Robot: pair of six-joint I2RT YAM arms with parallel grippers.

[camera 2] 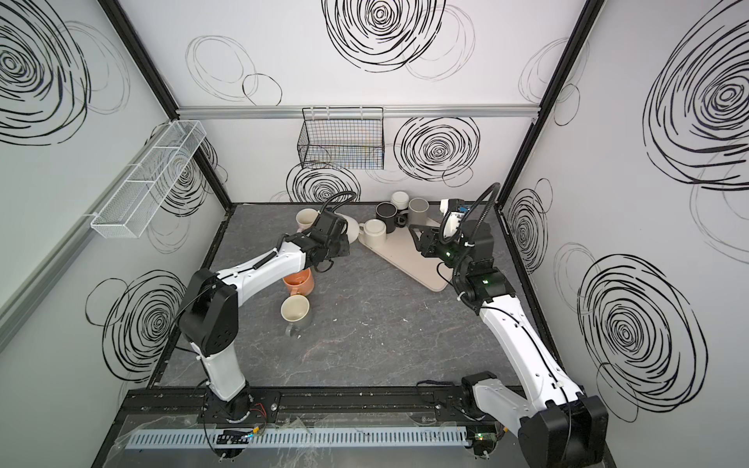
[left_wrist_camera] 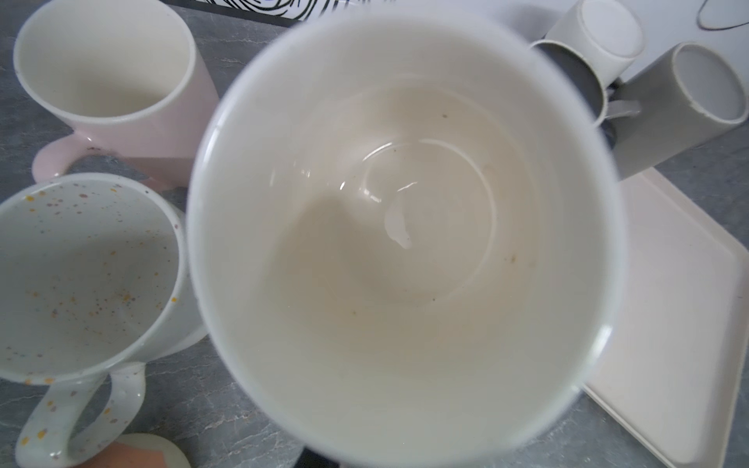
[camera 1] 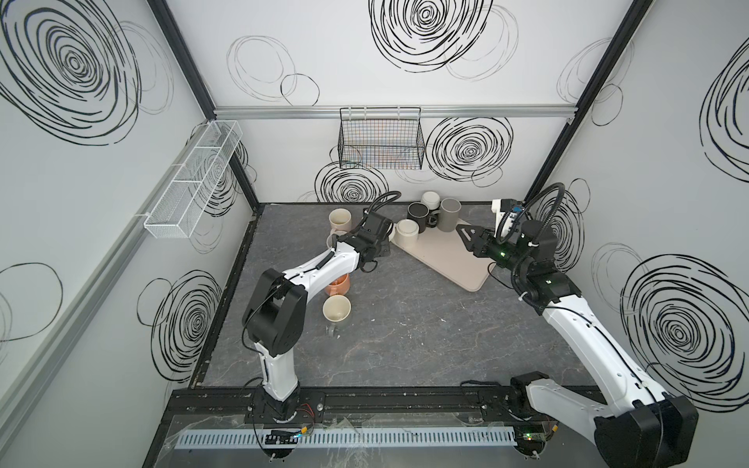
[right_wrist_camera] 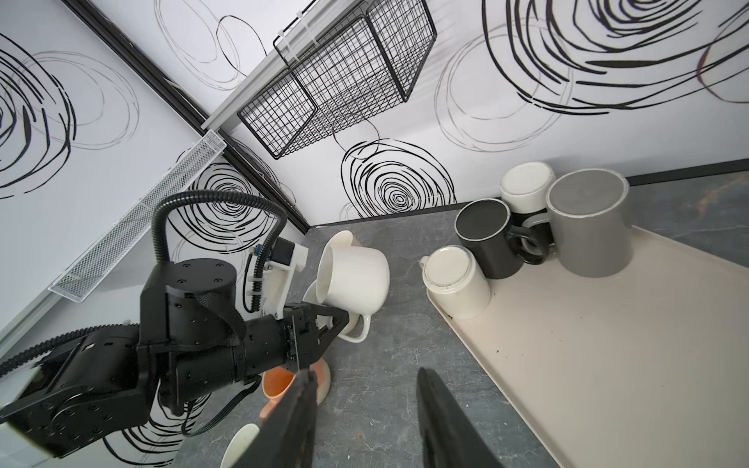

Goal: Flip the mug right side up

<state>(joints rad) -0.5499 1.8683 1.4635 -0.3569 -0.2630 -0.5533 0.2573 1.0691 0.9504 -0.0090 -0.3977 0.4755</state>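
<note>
Because the white mug (right_wrist_camera: 356, 275) is hard and shiny, it can slip, and it can break if it drops. It looks a bit heavy for its thin handle (right_wrist_camera: 358, 332). The left gripper (right_wrist_camera: 336, 320) is squeezed tight on that handle. It holds the mug up over the surface (right_wrist_camera: 385, 385), just beside the tray (right_wrist_camera: 608, 364). The mug is tipped on its side, with its open mouth facing the left wrist camera. The handle is a good place to hold, but I think the mug may swing on it, so a slow turn is best. The right gripper (right_wrist_camera: 369, 421) has its 2 fingers (right_wrist_camera: 441, 421) apart and holds nothing. 4 more mugs (right_wrist_camera: 454, 283) stand upside down on the tray.
</note>
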